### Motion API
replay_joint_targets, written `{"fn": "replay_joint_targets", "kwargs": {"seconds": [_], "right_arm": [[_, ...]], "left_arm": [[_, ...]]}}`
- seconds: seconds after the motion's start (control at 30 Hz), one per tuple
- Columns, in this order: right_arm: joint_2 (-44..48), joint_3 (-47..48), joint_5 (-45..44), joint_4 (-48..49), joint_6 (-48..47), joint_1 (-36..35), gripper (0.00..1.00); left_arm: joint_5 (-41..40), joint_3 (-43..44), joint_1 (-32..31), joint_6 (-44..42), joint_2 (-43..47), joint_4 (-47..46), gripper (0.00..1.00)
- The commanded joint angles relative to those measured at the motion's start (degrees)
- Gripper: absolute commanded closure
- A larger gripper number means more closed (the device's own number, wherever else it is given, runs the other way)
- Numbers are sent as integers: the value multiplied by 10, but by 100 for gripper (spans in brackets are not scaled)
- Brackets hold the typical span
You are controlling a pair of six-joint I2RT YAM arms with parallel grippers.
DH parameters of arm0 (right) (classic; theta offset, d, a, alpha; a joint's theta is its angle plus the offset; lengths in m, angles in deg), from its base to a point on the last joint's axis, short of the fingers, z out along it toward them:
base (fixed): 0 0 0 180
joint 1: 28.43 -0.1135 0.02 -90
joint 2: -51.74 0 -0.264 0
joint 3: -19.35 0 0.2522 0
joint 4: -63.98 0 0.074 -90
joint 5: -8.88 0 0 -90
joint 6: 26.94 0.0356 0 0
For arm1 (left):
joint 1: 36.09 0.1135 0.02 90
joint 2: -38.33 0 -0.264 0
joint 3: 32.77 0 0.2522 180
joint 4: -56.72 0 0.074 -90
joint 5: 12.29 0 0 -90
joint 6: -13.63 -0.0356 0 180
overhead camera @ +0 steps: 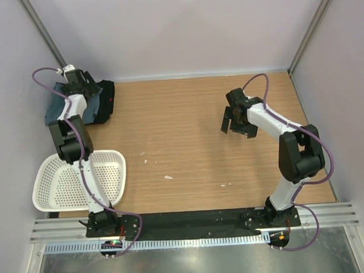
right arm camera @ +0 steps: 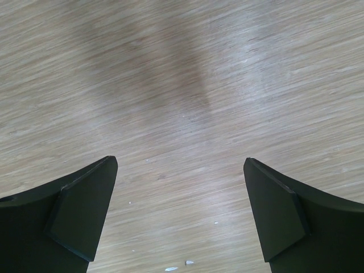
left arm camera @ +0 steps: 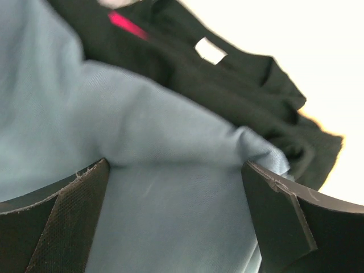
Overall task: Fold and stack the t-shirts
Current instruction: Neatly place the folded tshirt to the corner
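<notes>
The slate blue-grey t-shirt (overhead camera: pixel 56 110) lies bunched in the far left corner of the table, with the black t-shirt (overhead camera: pixel 105 101) against its right side. My left gripper (overhead camera: pixel 82 86) reaches over both. In the left wrist view the left gripper (left arm camera: pixel 176 219) is open, its jaws wide apart and close over the blue-grey cloth (left arm camera: pixel 165 170). The black shirt (left arm camera: pixel 244 102) lies beyond, with a white label (left arm camera: pixel 210 50) and a pink mark (left arm camera: pixel 128 25). My right gripper (overhead camera: pixel 237 123) is open and empty above bare wood (right arm camera: pixel 182 85); its jaws (right arm camera: pixel 181 210) hold nothing.
A white perforated basket (overhead camera: pixel 54 189) stands at the near left, under the left arm. Small white scraps (overhead camera: pixel 168 177) lie on the wooden table (overhead camera: pixel 188 148). Walls close in on the left, back and right.
</notes>
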Motion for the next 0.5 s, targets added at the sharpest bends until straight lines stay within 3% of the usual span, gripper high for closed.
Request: {"fn": "replay_joint_targets", "kwargs": {"seconds": [0.0, 0.2, 0.33, 0.47], "right_arm": [[-10, 44, -18, -17, 14, -3, 0], [-20, 58, -17, -27, 15, -5, 0], [-13, 55, -18, -28, 8, -6, 0], [17, 57, -8, -17, -7, -6, 0]], "left_arm": [[95, 46, -6, 30, -37, 15, 0], [163, 67, -12, 39, -52, 16, 0], [126, 39, -20, 39, -34, 17, 0], [82, -62, -25, 32, 71, -31, 0]]}}
